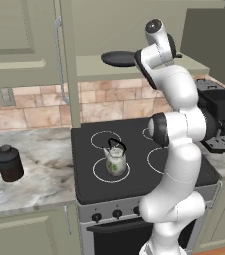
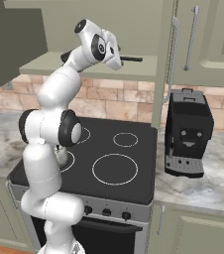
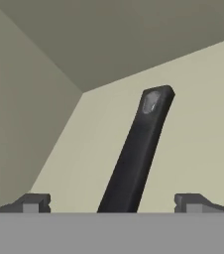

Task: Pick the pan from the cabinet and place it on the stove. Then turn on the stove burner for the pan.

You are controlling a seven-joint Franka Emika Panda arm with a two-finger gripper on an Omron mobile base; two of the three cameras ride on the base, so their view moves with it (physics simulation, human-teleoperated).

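Marble desk (image 1: 40, 174) runs along a brick-tiled kitchen wall, the stove (image 1: 134, 191) set into it at the front; a cream-white kettle (image 1: 115, 160) stands on one near ring, while the stove burner (image 2: 115, 169), the widest ring, lies bare; a dark canister (image 1: 9, 163) sits on the desk to one side, a coffee machine (image 2: 187, 134) to the other; higher and farther back, the cabinet (image 1: 74, 60) stands open, and the pan (image 1: 118, 58) rests alone on its shelf, handle (image 3: 136, 154) pointing sideways; the gripper (image 3: 113, 203) hovers at that handle with fingers spread wide, the handle between them and nothing pinched; a sound grasp likely means advancing level along the handle, centring it between the fingers, then closing firmly before lifting clear of the shelf.
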